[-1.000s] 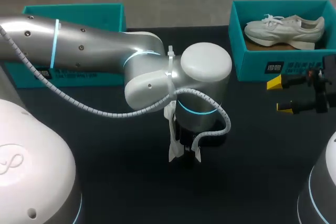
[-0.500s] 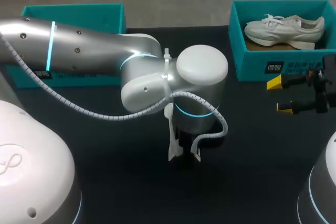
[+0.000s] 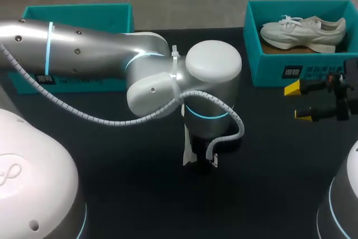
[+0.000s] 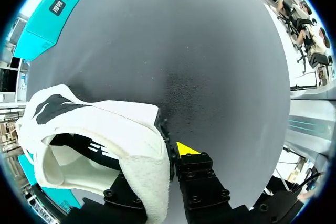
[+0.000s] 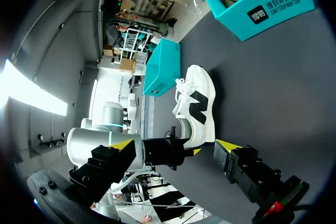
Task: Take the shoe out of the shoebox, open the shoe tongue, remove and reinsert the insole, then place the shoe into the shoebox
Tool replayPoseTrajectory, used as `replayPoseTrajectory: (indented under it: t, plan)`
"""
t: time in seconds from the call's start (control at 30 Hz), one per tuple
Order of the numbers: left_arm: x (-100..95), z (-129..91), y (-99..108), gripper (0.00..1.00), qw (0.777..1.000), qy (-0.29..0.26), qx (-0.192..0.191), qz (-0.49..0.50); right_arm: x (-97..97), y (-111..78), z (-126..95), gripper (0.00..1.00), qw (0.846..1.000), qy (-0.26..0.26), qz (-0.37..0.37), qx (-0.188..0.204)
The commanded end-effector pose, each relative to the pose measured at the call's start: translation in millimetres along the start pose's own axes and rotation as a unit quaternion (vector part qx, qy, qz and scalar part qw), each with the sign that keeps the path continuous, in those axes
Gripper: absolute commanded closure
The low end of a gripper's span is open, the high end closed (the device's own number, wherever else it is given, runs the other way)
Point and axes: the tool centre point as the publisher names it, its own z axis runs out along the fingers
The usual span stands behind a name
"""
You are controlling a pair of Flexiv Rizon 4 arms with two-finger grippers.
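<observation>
A white shoe (image 5: 197, 106) with a black side mark lies on the dark table between the two teal boxes. My left gripper (image 4: 163, 153) is shut on its heel wall (image 4: 147, 150), one finger inside the shoe and one outside with its yellow tip showing. In the head view my left wrist covers most of that shoe (image 3: 188, 148). My right gripper (image 3: 298, 102) hangs open near the table's right side, in front of the shoebox (image 3: 268, 68). Its own view has the right gripper (image 5: 176, 145) facing the shoe's heel, with nothing between its fingers.
The shoebox (image 5: 273, 9) at the back right holds a second white shoe (image 3: 302, 29). Another teal box (image 3: 78, 15) stands at the back left, partly behind my left arm. Dark table lies bare in front of my left wrist.
My left gripper's fingers have come together on the shoe's heel. The left wrist has shifted slightly, and the shoe's visible part with it. The right arm has not moved.
</observation>
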Motion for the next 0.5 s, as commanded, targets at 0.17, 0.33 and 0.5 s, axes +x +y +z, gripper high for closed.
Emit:
replayPoseTrajectory:
  t: [0.17,0.33,0.5]
  plan:
    - [-1.5,-61.7,4.0,1.00,0.999,0.025,0.013,-0.027,0.4,-1.3,0.2,0.00,1.000,-0.001,0.000,-0.001]
    - [-0.9,-95.4,6.0,1.00,0.999,0.027,0.006,-0.020,0.4,-1.3,0.2,0.00,1.000,-0.001,0.000,-0.001]
    - [-0.8,-121.1,7.5,1.00,0.999,0.031,-0.006,-0.012,0.4,-1.3,0.2,0.00,1.000,-0.001,0.000,-0.001]
